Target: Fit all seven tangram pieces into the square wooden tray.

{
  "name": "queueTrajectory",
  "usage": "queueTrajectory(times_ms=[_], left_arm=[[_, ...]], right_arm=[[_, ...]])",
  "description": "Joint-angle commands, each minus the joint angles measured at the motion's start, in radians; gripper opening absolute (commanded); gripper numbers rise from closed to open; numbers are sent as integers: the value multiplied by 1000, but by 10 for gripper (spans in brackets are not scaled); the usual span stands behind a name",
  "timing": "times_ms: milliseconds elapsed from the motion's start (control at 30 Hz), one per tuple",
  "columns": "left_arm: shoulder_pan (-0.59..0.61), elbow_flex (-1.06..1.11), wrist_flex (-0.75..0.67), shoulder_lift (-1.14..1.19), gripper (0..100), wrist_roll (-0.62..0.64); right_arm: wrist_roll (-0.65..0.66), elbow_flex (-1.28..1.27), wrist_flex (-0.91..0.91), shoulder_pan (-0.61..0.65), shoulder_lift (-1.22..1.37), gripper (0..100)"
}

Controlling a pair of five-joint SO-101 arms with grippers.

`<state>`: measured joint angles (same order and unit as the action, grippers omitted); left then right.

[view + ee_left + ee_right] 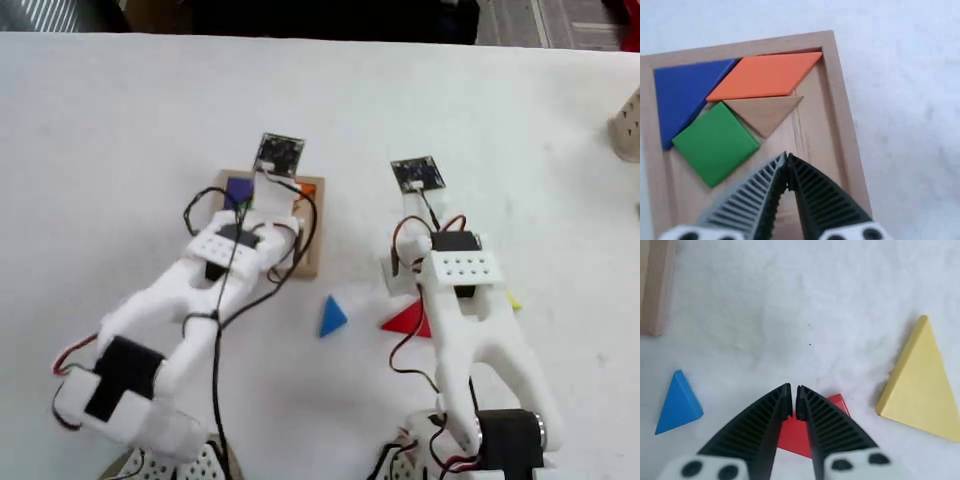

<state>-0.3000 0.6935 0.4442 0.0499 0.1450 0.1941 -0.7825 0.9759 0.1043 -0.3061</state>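
Red triangle (pixel 792 437) just under closed right hand (pixel 793 389); wooden tray (pixel 652 285) well apart.

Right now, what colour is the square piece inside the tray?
Green; the square piece shows best in the left wrist view.

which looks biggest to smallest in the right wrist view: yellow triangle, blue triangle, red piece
1. yellow triangle: largest by far.
2. blue triangle: much smaller.
Not ranked: red piece. The right gripper covers most of it, so its size against the blue triangle is unsure.
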Motion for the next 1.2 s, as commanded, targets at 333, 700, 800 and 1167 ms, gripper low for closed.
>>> queueTrajectory(times_ms=[333,700,800,1167], left_arm=[[81,-155,-26,119,23,11],[114,-147,-20,71,23,8],[114,-112,0,-5,23,8],[147,132,-8,-275,23,3]], right_arm=[[14,5,-10,-16,-48,17],[14,5,-13,-13,-44,17],[14,5,-15,-13,-44,17],[14,3,-16,-13,-42,17]])
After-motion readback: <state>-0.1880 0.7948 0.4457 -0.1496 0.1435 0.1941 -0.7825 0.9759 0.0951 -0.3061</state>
